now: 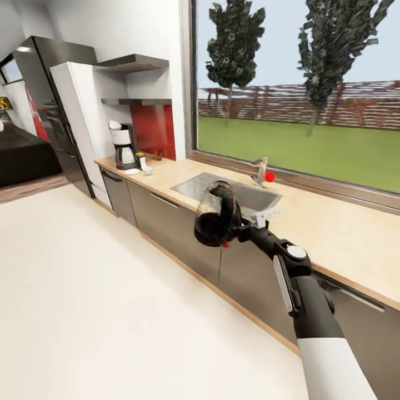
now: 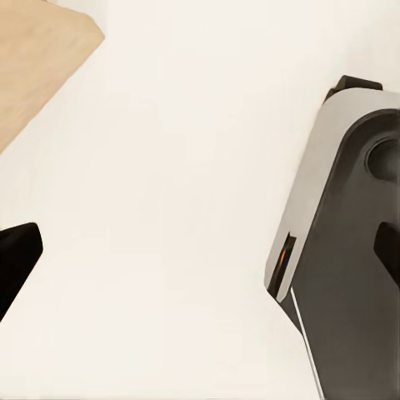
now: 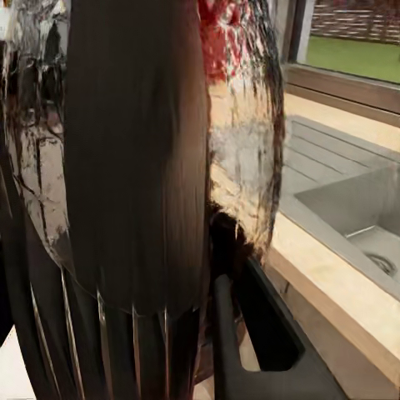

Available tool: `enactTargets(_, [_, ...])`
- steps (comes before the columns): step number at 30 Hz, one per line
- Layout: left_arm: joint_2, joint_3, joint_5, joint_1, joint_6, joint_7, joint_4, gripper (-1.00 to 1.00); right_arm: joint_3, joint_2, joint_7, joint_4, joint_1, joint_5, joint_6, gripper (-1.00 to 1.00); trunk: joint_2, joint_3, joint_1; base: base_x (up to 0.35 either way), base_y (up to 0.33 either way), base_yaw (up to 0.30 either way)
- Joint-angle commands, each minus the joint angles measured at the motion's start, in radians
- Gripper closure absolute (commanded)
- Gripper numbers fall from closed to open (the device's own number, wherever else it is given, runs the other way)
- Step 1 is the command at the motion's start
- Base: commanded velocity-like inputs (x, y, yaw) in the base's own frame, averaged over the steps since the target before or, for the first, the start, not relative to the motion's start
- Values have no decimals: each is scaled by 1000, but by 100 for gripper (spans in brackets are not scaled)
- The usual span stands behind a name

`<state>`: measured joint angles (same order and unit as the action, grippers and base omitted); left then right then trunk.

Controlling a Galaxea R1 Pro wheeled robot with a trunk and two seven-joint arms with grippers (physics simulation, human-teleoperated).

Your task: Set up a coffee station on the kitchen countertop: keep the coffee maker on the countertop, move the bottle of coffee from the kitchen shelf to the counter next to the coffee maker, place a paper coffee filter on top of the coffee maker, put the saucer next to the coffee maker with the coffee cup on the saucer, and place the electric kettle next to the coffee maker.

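The electric kettle (image 1: pixel 215 213), glass-bodied with black trim, hangs tilted in the air in front of the counter's lower cabinets, with my right gripper (image 1: pixel 229 226) shut on its black handle. Up close in the right wrist view the kettle (image 3: pixel 142 167) is a dark, reflective mass. The coffee maker (image 1: pixel 124 148) stands at the far left end of the countertop (image 1: pixel 333 228), with a white paper filter (image 1: pixel 115 125) on top. A saucer (image 1: pixel 132 171) and a small white cup (image 1: pixel 147 170) lie beside it. My left gripper (image 2: pixel 200 258) is open over the floor.
A steel sink (image 1: pixel 244 195) with a faucet (image 1: pixel 260 170) and a red knob (image 1: pixel 270 176) is set into the counter just behind the kettle. Two shelves (image 1: pixel 133 63) and a red backsplash sit above the coffee maker. A dark fridge (image 1: pixel 50 105) stands left. Pale floor (image 1: pixel 100 311) stretches before the cabinets.
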<state>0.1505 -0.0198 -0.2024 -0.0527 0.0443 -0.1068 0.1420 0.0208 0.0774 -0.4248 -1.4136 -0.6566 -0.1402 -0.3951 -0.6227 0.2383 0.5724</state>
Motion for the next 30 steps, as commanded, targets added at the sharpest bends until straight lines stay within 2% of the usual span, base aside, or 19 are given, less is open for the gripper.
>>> enactTargets(1, [0, -2, -5, -1, 3, -1, -1, -100, 2, 1, -8, -2, 1, -6, -4, 100, -1, 1, 0, -1, 1, 270])
enactTargets(5, [-1, -1, -5, -1, 4, 0, 0, -100, 2, 1, -8, 5, 2, -6, -4, 100, -1, 1, 0, 0, 0, 271])
enactTargets(10, [-12, 0, -4, -2, 5, 1, 2, -100, 1, 1, -9, 84, 2, -4, 1, 100, -1, 1, 0, 0, 0, 273])
enactTargets(12, [-15, 1, -2, -4, 5, 1, 2, -100, 1, 2, -8, 137, 2, -4, 29, 100, -1, 1, 0, 0, 0, 276])
enactTargets(20, [-17, 2, 5, -6, 5, 1, 15, -100, 0, 2, -8, 325, 3, -4, 255, 100, -1, 1, 0, 0, 0, 276])
enactTargets(27, [-17, 4, 7, -6, 5, 1, 40, -100, 2, -1, -5, 564, 3, -10, 467, 100, -1, 0, 0, 0, 0, 276])
enactTargets(30, [-26, 4, 7, -6, 5, 1, 45, -100, 3, -6, -5, 676, 3, -11, 560, 100, -1, -2, 0, 0, 0, 277])
